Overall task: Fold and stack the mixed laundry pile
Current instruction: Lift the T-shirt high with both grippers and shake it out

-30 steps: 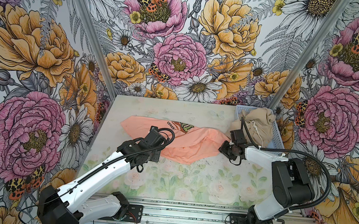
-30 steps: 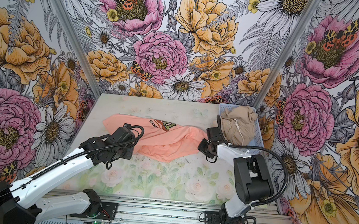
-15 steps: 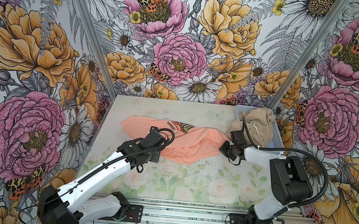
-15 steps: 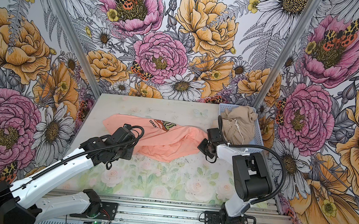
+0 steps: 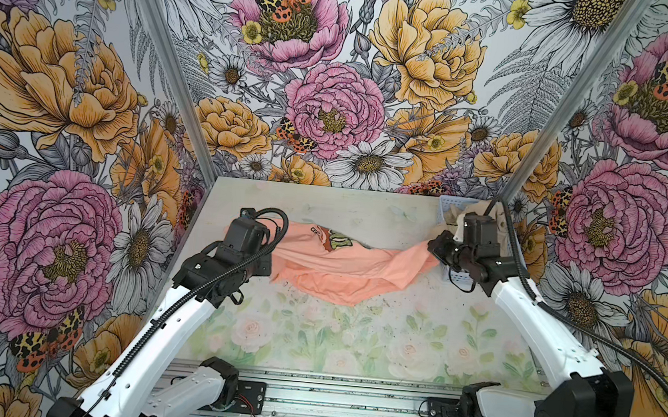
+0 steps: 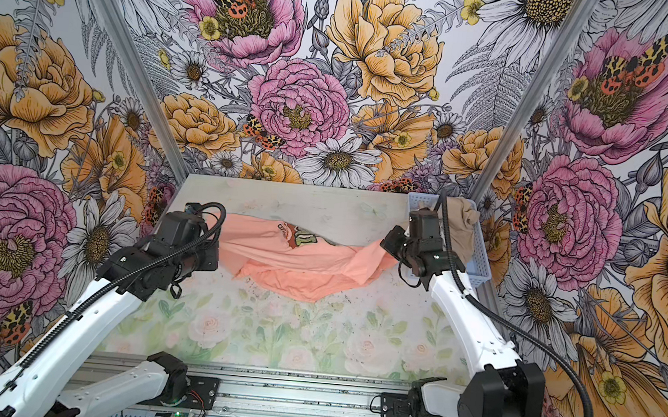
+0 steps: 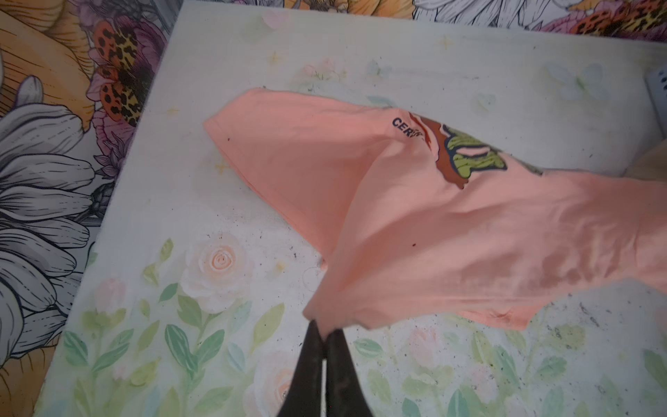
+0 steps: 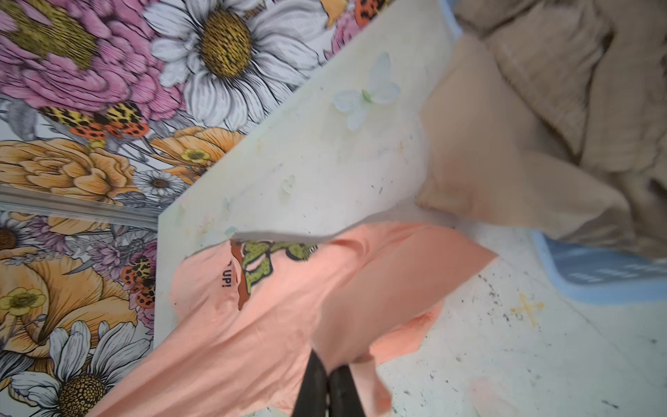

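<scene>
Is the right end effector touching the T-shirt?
Touching. The right wrist view shows the right end effector shut on a fold of the T-shirt, with the cloth pinched between its tips.

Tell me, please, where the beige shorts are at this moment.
In both top views the beige shorts lie bunched in the light blue basket at the table's far right corner, behind the right gripper that pinches the peach T-shirt.

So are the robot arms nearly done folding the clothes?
Not nearly. Done: only that the peach-pink T-shirt with the green print is out over the table. In hand: the left gripper and right gripper are each shut on an end of it, stretching it crumpled between them. Left: flattening and folding it, then the bunched beige shorts in the light blue plastic basket, then stacking both.
</scene>
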`<state>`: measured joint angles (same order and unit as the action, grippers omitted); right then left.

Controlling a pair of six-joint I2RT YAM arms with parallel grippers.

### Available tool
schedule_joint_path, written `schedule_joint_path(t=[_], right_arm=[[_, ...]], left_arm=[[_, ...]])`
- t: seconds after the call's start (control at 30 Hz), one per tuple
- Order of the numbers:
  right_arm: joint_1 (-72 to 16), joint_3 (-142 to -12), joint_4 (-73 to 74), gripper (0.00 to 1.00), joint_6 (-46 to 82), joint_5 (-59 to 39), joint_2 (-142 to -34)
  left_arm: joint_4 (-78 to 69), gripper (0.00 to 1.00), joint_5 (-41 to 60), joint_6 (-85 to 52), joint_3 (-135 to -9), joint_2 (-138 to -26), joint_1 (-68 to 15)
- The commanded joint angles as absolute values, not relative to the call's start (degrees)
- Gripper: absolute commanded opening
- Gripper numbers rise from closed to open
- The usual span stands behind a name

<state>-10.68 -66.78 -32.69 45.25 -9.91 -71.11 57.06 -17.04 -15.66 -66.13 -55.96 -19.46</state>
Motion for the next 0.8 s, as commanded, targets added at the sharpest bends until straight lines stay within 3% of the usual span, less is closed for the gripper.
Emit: schedule_joint_path(t=[0.0,0.5,0.77], right_arm=[[-9.4,-75.0,-41.0,0.00,40.4,-9.5,-67.9],[-6.1,-124.0,-46.6,0.00,35.0,-13.9,-74.2],[-6.0,-138.1,-46.4,0.00,30.4,-9.1,-79.2]], left_arm=[[56.3,0.00,-13.8,-11.1,-73.1,-55.2,-16.1],[53.9,0.00,-16.1,-2.6,-111.2,-62.0,-13.2],[48.1,0.00,-20.0,2.3,-117.0,-64.1,-13.0]])
